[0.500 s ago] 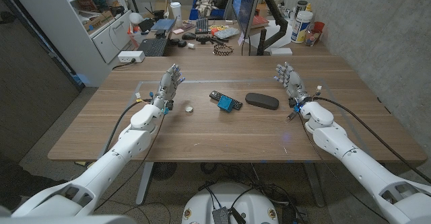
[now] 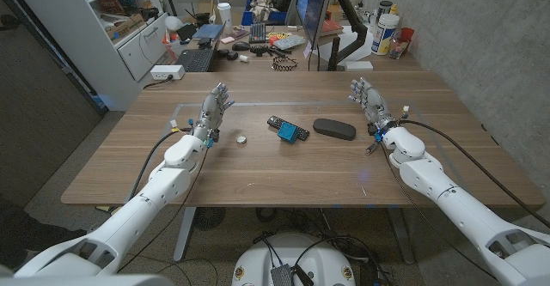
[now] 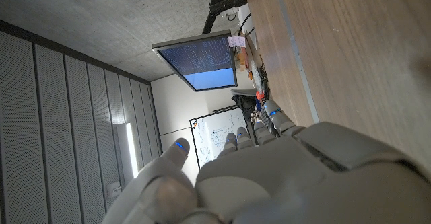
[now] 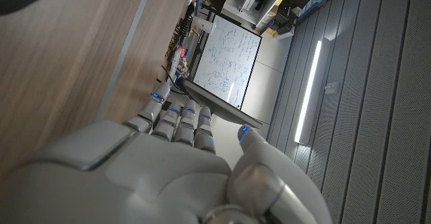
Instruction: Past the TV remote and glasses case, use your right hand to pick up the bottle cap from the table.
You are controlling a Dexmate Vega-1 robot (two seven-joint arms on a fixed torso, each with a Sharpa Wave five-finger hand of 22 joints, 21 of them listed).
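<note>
The bottle cap is sitting out on the bare wood of the worktop, a small pale round disc lying low, and it is looking light and rigid, the sort of thing that will skate away if nudged sideways. It is too small in the head view to tell whether it is lying open side up or down, so I am only guessing at a ridged rim. The sensible hold, by my reading, is a pinch across its edge from above, thumb on one side and a fingertip opposite, pressing gently so it does not flip.

Where is it? It is lying just beside the left hand, well apart from the right hand, with the TV remote and the dark glasses case lying between the cap and the right hand (a long reach across, then).

Both hands are standing raised with fingers spread and holding nothing; the right hand is hovering near the worktop's right side, and the wrist views are showing the palms of both hands with fingers extended.
</note>
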